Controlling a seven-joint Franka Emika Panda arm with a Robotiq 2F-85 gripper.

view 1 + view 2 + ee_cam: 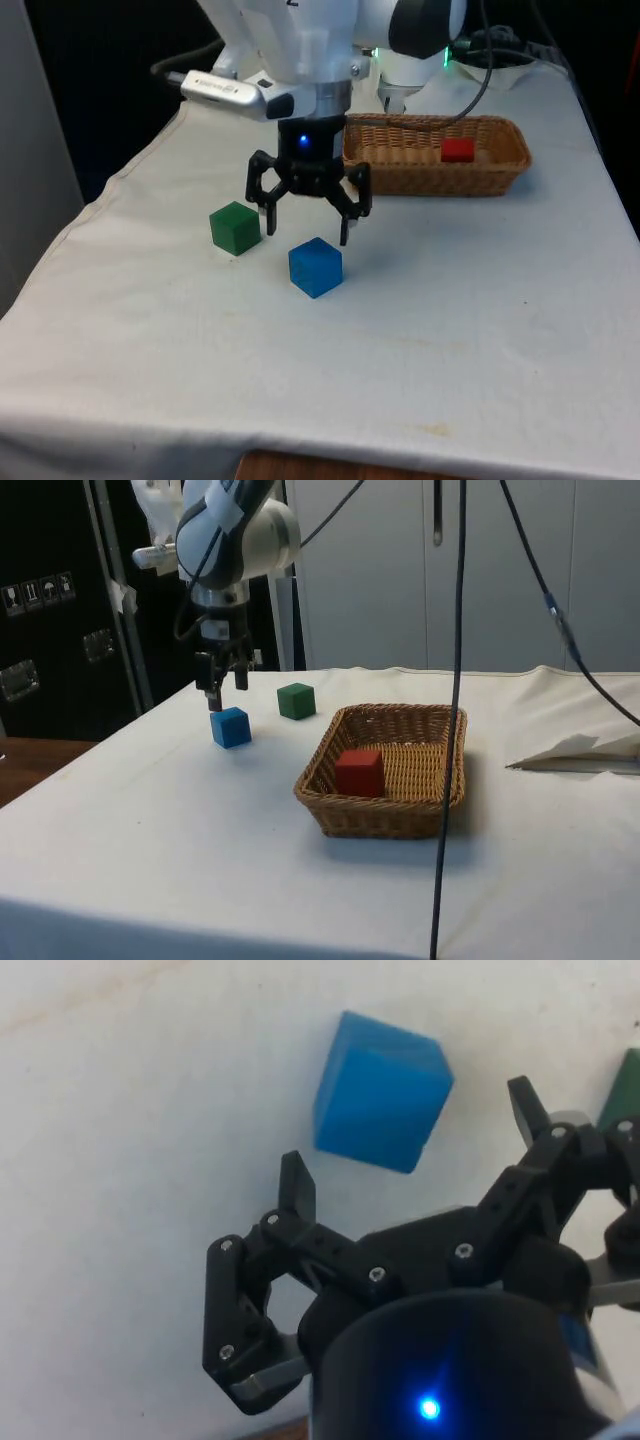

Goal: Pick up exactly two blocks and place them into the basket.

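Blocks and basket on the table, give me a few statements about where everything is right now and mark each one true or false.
1. A red block lies inside the basket. True.
2. The tool is shut on the blue block. False: its fingers are open and hold nothing, above the cloth just behind that block.
3. The green block sits on the table, outside the basket. True.
4. The blue block is stacked on the green block. False: they stand apart on the cloth.
5. The basket holds two blocks. False: just the red one is in it.
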